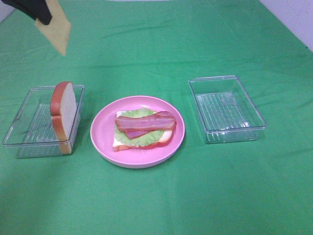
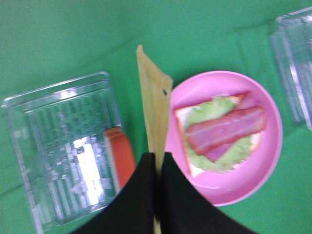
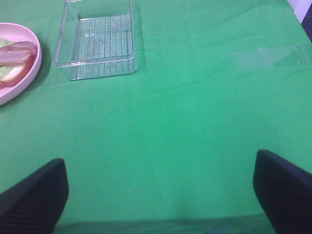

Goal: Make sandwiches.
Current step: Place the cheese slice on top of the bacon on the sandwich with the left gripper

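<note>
- Here we see a table covered in a plain green cloth (image 1: 156, 205), with a round pink plate (image 1: 100, 129) sitting near its middle.
- On that plate we find a white bread slice with an orange-brown crust (image 1: 165, 137) lying flat, a pale green lettuce leaf (image 1: 128, 138) spread over it, and reddish-pink bacon strips (image 1: 145, 121) laid across the lettuce.
- To the left of the plate in the high view we note a clear plastic rectangular tray (image 1: 22, 127); a second white bread slice with orange-brown crust (image 1: 63, 115) stands on edge at the tray's side nearest the plate, leaning against its wall.
- To the right of the plate, apart from it, we see another clear plastic rectangular tray (image 1: 227, 108) with a ribbed floor and nothing in it.
- High in the far left corner of that view, our left gripper (image 1: 41, 17) is lifted well above the cloth, with its black fingers (image 2: 141, 195) pressed together on one edge of a thin yellow cheese square (image 1: 56, 29).
- In the left wrist view we see the cheese hanging edge-on, over the strip of cloth between the left tray and the plate.
- Our right gripper (image 3: 161, 185) hovers over bare cloth, well apart from the right-hand tray, its two black fingers (image 3: 36, 195) spread wide with nothing between them.
</note>
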